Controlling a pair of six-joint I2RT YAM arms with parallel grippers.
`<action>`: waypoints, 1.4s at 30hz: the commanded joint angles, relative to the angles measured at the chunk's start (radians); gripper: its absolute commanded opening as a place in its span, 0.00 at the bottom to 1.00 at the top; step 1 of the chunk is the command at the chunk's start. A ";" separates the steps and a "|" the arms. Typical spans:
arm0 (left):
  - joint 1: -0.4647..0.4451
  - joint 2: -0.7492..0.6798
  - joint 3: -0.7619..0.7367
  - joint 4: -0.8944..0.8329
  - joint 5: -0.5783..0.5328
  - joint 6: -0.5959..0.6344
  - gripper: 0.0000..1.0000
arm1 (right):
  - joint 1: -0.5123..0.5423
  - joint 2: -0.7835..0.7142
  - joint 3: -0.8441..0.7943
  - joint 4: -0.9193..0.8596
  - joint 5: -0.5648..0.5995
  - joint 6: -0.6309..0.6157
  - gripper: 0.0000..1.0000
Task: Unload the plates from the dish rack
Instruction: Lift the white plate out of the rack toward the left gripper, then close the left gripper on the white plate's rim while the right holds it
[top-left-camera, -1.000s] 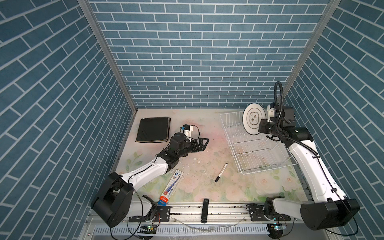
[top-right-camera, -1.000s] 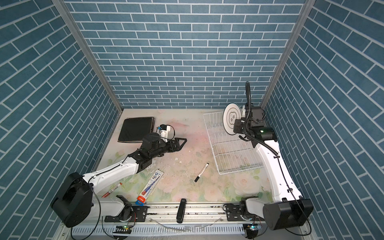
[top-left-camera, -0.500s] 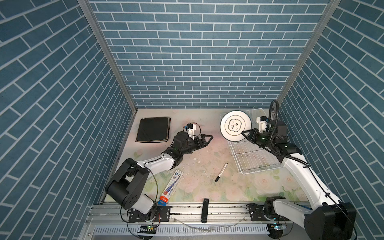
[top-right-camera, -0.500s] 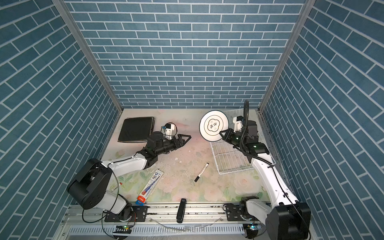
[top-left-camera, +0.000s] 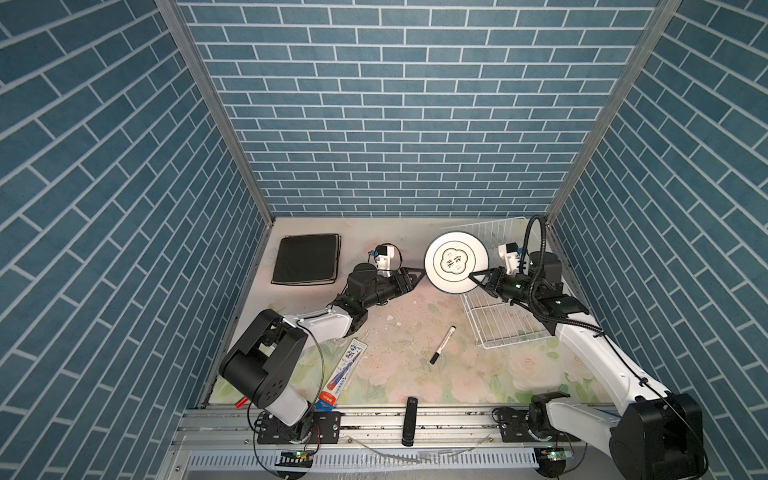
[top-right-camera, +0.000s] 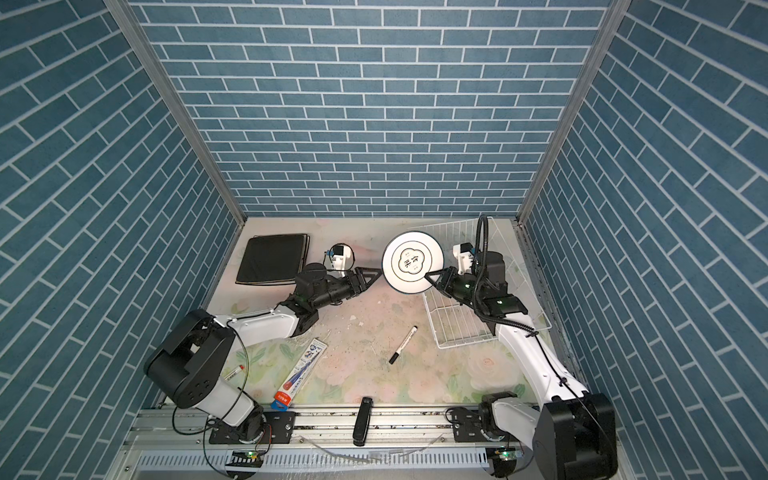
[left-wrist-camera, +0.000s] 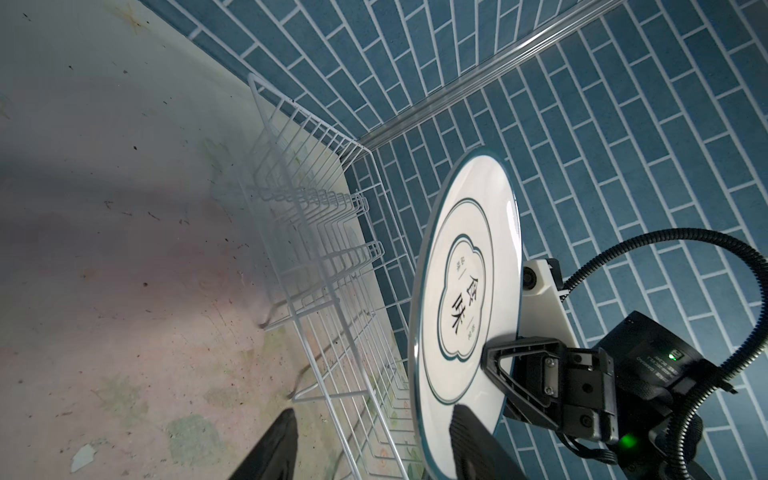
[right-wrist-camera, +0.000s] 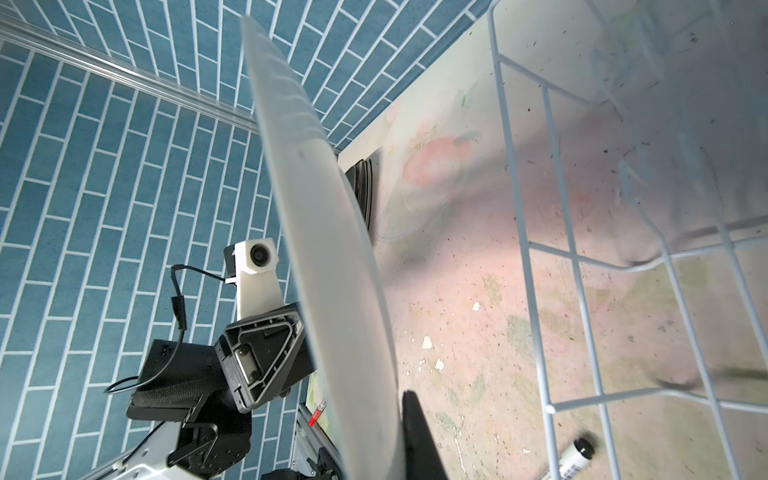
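Top views, right gripper: my right gripper (top-left-camera: 476, 276) is clamped on the rim of the round plate (top-left-camera: 456, 262), holding it upright in the air with its printed face towards the camera.
Top views, left gripper: my left gripper (top-left-camera: 417, 276) reaches in from the other side, its tips at the round plate's (top-right-camera: 413, 261) opposite edge.
Top views, dish rack: the dish rack (top-left-camera: 507, 328) stands on the surface (top-left-camera: 395, 316) at the right, and the round plate hangs over its left edge.
Top views, square plates: the square plates (top-left-camera: 306, 258) lie stacked flat at the far left, black one on top, well apart from the dish rack.
Top views, marker: a marker (top-left-camera: 442, 345) lies just beside the dish rack's near left corner.
Left wrist, left gripper: its fingers (left-wrist-camera: 473, 440) stand apart, one on each side of the plate's (left-wrist-camera: 465, 291) rim, not pressed together.
Left wrist, right gripper: my right gripper (left-wrist-camera: 498, 357) pinches the rim.
Right wrist, round plate: I see its plain back (right-wrist-camera: 332, 249) edge-on, with my left gripper (right-wrist-camera: 291, 340) just behind it.
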 joint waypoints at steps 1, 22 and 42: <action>0.005 0.023 0.029 0.082 0.037 -0.025 0.53 | 0.006 0.016 -0.013 0.087 -0.080 0.021 0.00; 0.006 0.085 0.045 0.124 0.059 -0.062 0.24 | 0.012 0.066 0.000 0.100 -0.153 0.004 0.00; 0.045 0.048 0.003 0.176 0.021 -0.100 0.00 | 0.012 0.055 0.023 0.049 -0.186 -0.050 0.25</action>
